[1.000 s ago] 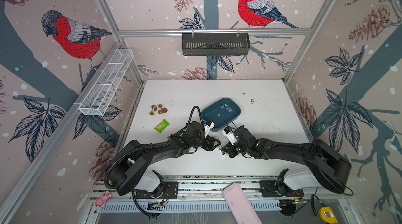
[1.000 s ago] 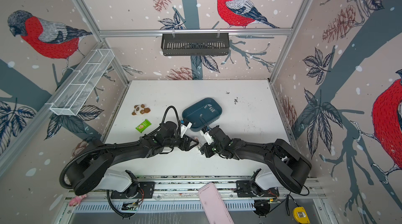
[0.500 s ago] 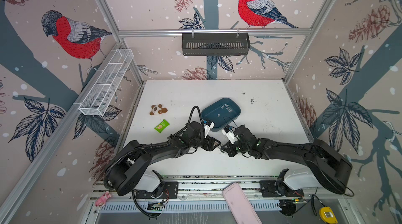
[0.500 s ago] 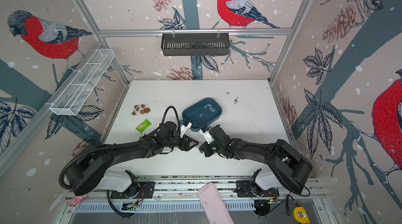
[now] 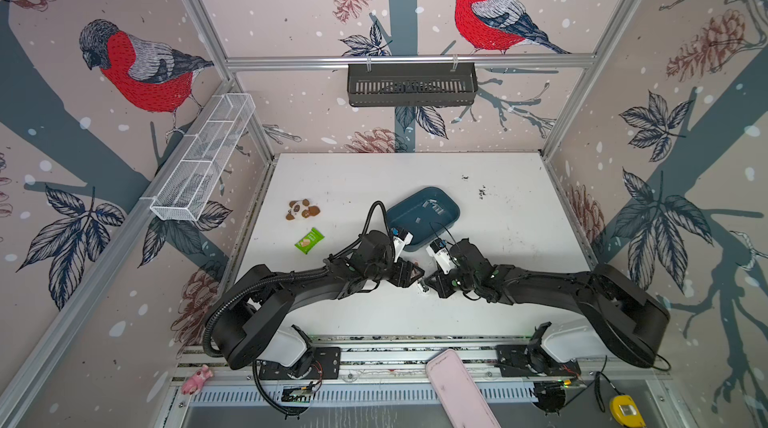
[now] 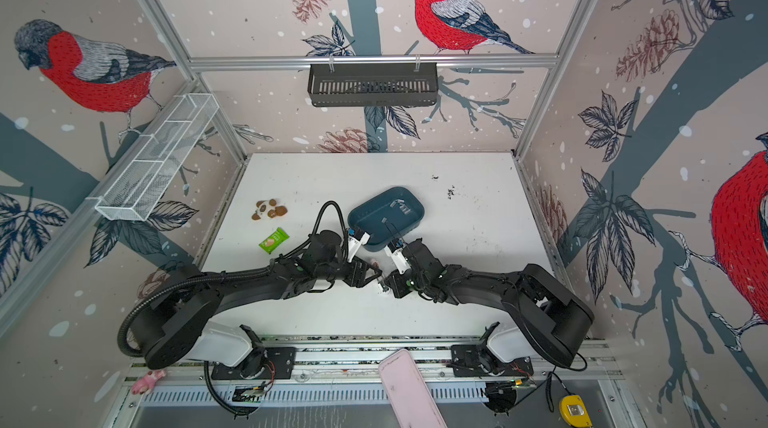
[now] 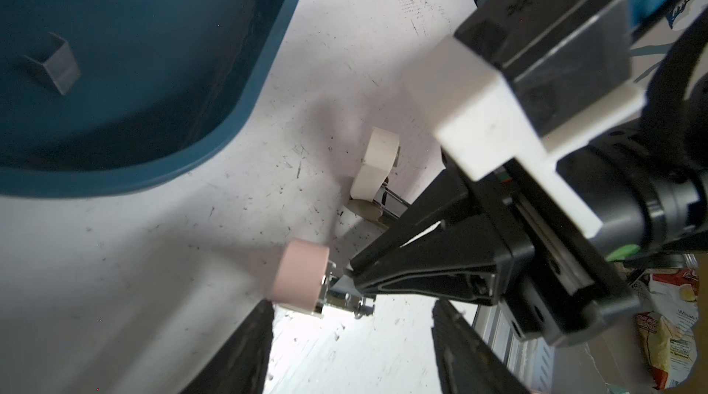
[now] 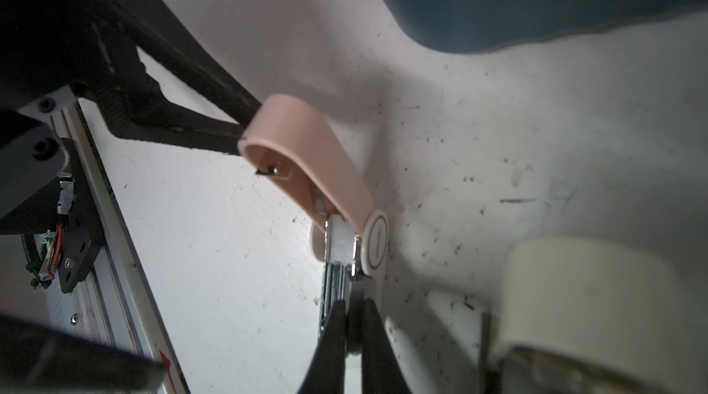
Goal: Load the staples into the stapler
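- The left gripper (image 5: pixel 415 276) and the right gripper (image 8: pixel 352 311) met tip to tip over the front middle of the white table (image 5: pixel 519 247), just in front of the teal tray (image 5: pixel 451 218).
- The pink stapler (image 8: pixel 318 158) stood open on the table between the two grippers. Its pink lid was swung up and away from the bright metal magazine channel.
- The right gripper's jaws were pressed almost together, with the fingertips (image 8: pixel 333 319) set on the end of that metal channel. The views did not show whether a strip was pinched between the tips.
- The left gripper's jaws stood apart with nothing between them. In the right wrist view one black finger (image 8: pixel 184 128) reached to the free end of the raised lid. It was touching the lid or just beside it, and contact could not be confirmed.
- The staples (image 5: pixel 435 208) lay loose in the teal tray as several short grey strips. One of them appeared as a bent U-section in the left wrist view (image 7: pixel 57 64).
- A white stapler (image 7: pixel 377 160) lay on the table just beside the pink one, on the tray side and behind the right gripper's fingers.
- A green packet (image 5: pixel 309 240) and a small panda toy (image 5: pixel 302 209) lay on the left part of the table, well apart from the staplers.
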Controlling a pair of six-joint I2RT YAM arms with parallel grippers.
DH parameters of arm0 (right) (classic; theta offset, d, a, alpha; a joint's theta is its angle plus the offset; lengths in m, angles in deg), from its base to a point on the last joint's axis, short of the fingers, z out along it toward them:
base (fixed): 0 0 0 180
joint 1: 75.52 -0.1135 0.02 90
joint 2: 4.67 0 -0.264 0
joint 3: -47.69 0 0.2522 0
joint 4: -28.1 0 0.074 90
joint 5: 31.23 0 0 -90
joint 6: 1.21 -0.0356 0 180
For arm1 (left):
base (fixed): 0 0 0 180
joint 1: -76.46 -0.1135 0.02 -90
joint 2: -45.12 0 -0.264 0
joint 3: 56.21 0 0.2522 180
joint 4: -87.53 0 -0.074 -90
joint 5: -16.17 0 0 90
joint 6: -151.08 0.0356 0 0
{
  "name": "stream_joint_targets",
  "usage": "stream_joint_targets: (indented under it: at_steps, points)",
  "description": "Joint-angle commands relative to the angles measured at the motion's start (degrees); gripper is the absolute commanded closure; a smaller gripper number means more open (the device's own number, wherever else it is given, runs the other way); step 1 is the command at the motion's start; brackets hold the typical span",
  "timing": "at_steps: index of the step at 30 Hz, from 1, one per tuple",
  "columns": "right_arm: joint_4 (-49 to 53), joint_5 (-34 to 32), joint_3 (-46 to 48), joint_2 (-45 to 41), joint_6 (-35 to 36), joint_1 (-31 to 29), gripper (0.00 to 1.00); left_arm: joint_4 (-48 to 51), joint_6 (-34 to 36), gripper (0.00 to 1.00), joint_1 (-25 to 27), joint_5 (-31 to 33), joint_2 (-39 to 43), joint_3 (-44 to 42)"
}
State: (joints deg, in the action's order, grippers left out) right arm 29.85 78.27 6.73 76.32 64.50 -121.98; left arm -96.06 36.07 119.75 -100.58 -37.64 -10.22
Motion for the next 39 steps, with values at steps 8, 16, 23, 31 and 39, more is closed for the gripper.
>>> stream_joint_targets:
  at_steps: [8, 16, 23, 31, 39]
  points:
    - [-0.3, 1.9, -0.3, -0.3, -0.6, 0.0, 0.9, -0.7, 0.2, 0.34, 0.3, -0.1, -2.3, 1.6]
    - [-0.8, 1.5, -0.3, -0.9, -1.2, 0.0, 0.9, -0.3, 0.2, 0.35, 0.4, 0.2, -2.0, 1.6]
    - [-1.0, 2.2, -0.6, -2.0, -1.9, -0.3, 0.9, 0.8, -0.5, 0.35, 0.4, 2.0, -0.3, 1.1]
    - [2.3, -3.9, -3.2, -3.6, -3.5, -5.2, 0.89, 8.5, -2.1, 0.21, -1.2, 6.4, 9.3, 1.0]
    - [1.4, -13.5, -7.3, 2.2, -12.0, -11.8, 0.89, 21.2, -7.5, 0.16, -8.2, 14.8, 22.9, -4.2]
